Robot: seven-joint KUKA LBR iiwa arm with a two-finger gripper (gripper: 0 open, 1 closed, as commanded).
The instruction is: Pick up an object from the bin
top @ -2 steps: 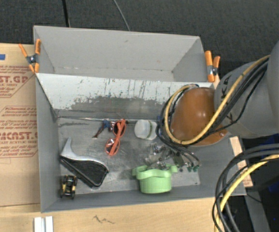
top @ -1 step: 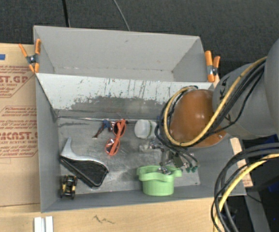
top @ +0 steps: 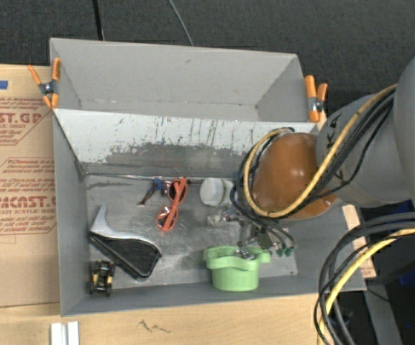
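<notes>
Claw (top: 254, 248) sits low in the lower right of the bin (top: 165, 85), right at the top edge of a green round cup-like thing (top: 231, 272). Can't tell if it's apart or together tbh. Nothing's lifted yet imo, so grab and lift are both left. Upper left of it there's a pale round thing (top: 212, 190), then an orange looped thing (top: 170, 207).

Thin orange thing (top: 170, 205), whitish round thing (top: 211, 190), black-and-white wedge (top: 124, 252), small black-yellow toy (top: 101, 277).
</notes>
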